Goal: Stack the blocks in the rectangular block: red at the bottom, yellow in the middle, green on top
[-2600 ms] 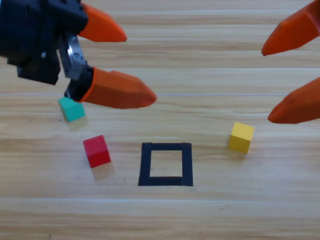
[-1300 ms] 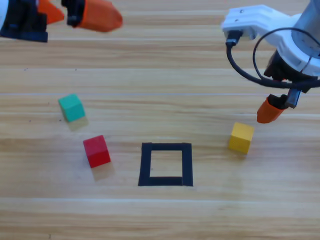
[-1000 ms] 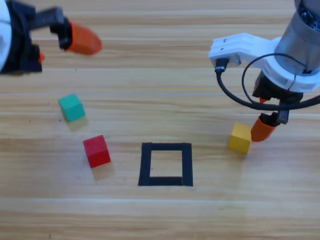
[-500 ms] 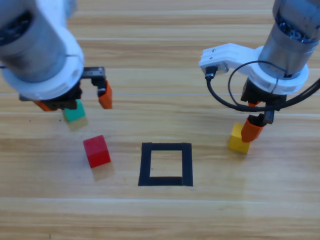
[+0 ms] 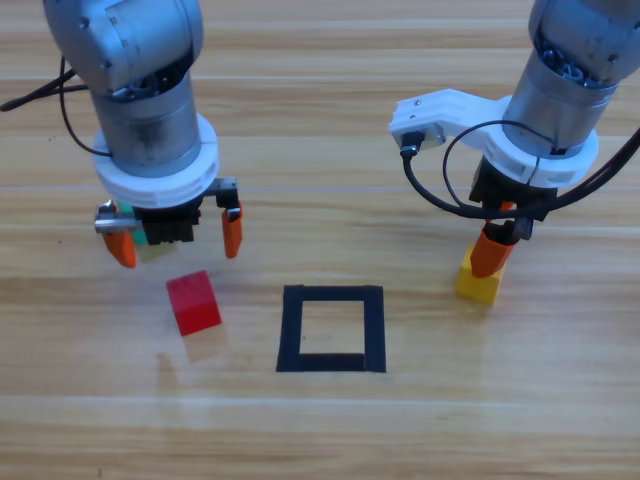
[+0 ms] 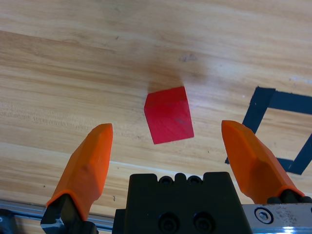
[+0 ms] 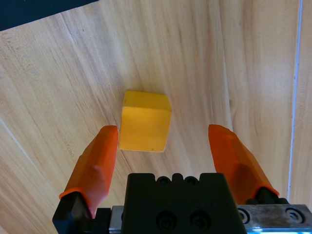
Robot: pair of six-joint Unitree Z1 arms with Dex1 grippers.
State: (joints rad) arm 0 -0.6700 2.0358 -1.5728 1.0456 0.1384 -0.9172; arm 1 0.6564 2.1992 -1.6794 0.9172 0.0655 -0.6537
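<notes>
Inside the tape square (image 5: 331,329) nothing is stacked yet; all three steps remain. The left gripper (image 5: 177,238), fingers spread, hangs just above-left of the red cube (image 5: 193,302), green mostly hidden beneath it. The right gripper (image 7: 165,161), fingers spread, hangs over the yellow cube (image 7: 145,121). Bare surface (image 5: 330,160) surrounds the square, with room for approach.

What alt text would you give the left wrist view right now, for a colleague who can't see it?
The left pincer, open, hovers over the wooden table with the red cube lying between and just ahead of its two orange tips, untouched. At the right edge, most of the black tape square shows, with nothing in the part that shows.
</notes>
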